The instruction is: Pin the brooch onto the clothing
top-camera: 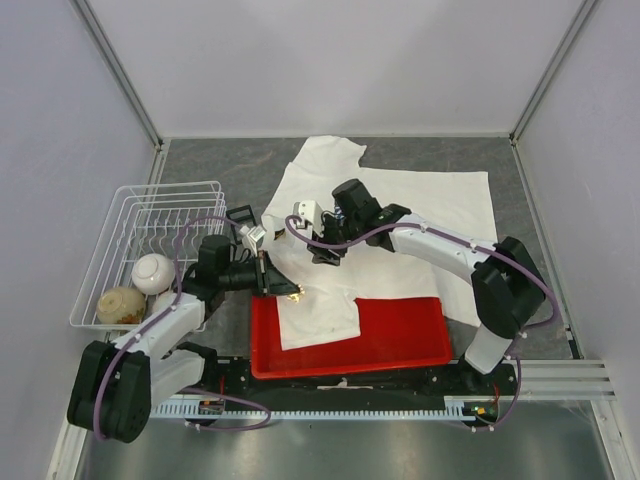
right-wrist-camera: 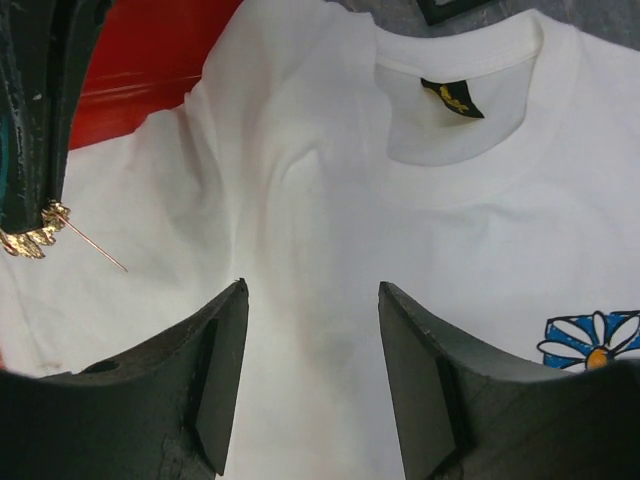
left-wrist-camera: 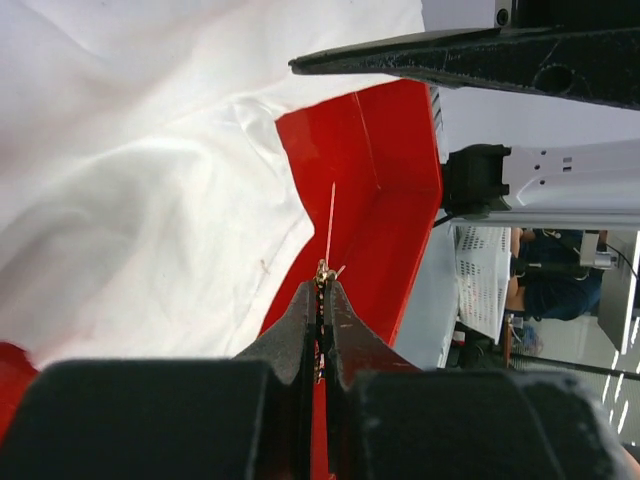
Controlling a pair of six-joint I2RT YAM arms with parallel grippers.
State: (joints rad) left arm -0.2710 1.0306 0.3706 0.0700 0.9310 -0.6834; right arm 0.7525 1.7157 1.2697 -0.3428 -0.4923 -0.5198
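The white T-shirt (top-camera: 420,220) lies spread out flat on the grey counter (top-camera: 230,160). One part of it hangs over the far edge of a red tray (top-camera: 400,340) and lies inside the tray. The left pincer (top-camera: 268,275) is squeezed tight on the brooch (top-camera: 297,293), a tiny gold thing pinched right at the fingertips. In the left wrist view the brooch (left-wrist-camera: 322,272) pokes out from the closed tips of the left pincer (left-wrist-camera: 322,292). Its thin pin sticks straight out, with the red tray (left-wrist-camera: 390,180) and the T-shirt (left-wrist-camera: 150,200) behind it. In the right wrist view the brooch (right-wrist-camera: 25,240) shows at the left edge, and its pin slants over the white cloth. I cannot tell if the pin touches the cloth. The right pincer (right-wrist-camera: 312,300) is over the T-shirt (right-wrist-camera: 330,180) near the neck hole. Its two fingers are spread apart and hold nothing. A blue daisy print (right-wrist-camera: 590,340) shows on the shirt at the right, and a small black label (right-wrist-camera: 452,97) sits inside the collar. On the left side of the counter is a white wire basket (top-camera: 150,220) with a round white thing (top-camera: 153,272) and a round tan thing (top-camera: 120,305) in it.
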